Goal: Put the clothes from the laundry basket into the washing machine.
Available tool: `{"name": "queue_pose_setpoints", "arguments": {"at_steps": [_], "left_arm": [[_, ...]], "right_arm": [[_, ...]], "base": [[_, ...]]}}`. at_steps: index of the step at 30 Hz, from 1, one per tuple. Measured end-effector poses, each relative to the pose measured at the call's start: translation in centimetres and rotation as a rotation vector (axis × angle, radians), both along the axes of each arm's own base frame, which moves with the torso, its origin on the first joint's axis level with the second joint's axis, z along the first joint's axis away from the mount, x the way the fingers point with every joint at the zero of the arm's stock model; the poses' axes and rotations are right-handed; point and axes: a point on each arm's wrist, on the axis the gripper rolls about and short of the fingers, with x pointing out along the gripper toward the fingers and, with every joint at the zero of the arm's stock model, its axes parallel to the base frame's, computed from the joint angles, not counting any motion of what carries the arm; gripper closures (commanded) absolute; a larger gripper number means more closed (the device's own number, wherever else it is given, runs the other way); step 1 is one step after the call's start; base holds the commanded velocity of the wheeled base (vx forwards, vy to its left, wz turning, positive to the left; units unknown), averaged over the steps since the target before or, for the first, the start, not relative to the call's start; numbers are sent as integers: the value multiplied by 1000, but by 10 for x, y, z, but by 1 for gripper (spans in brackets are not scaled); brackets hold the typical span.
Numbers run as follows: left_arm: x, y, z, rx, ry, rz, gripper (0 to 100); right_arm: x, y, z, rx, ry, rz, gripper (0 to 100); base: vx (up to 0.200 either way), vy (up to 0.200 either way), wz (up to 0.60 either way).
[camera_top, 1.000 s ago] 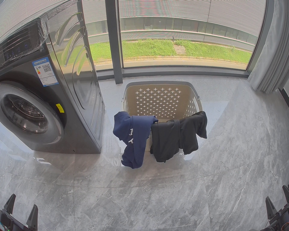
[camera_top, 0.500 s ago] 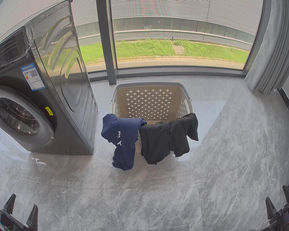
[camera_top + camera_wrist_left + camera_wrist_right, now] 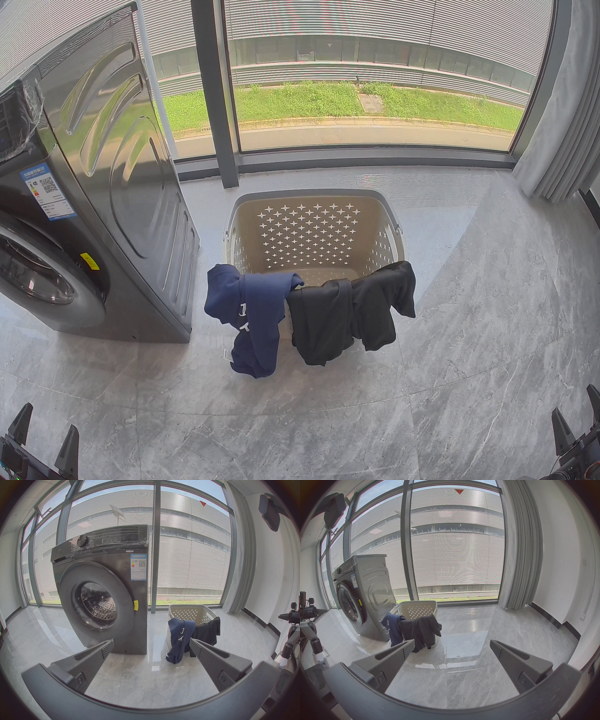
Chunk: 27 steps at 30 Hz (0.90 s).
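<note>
A beige laundry basket stands on the floor before the window. Over its near rim hang a navy garment and a black garment. The dark grey washing machine stands to the basket's left, its round door closed. My left gripper is open low at the left, far from the basket. My right gripper is open low at the right, holding nothing.
Grey marble floor lies open between me and the basket. A window frame post stands behind the washer's corner. A grey curtain hangs at the far right.
The whole head view has shifted: the basket and washer sit lower and further left in the picture, so the camera moved. Both grippers have moved with the camera and stay open.
</note>
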Motion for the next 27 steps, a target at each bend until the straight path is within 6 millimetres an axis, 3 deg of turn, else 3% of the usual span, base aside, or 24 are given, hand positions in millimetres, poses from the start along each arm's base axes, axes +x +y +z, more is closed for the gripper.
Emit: {"name": "queue_pose_setpoints", "arguments": {"at_steps": [13,22,27], "left_arm": [[0,0,0,0,0,0,0],[0,0,0,1,0,1,0],[0,0,0,1,0,1,0]], "right_arm": [[0,0,0,0,0,0,0],[0,0,0,0,0,0,0],[0,0,0,0,0,0,0]], "base": [[15,0,0],[0,-200,0],[0,0,0]]}}
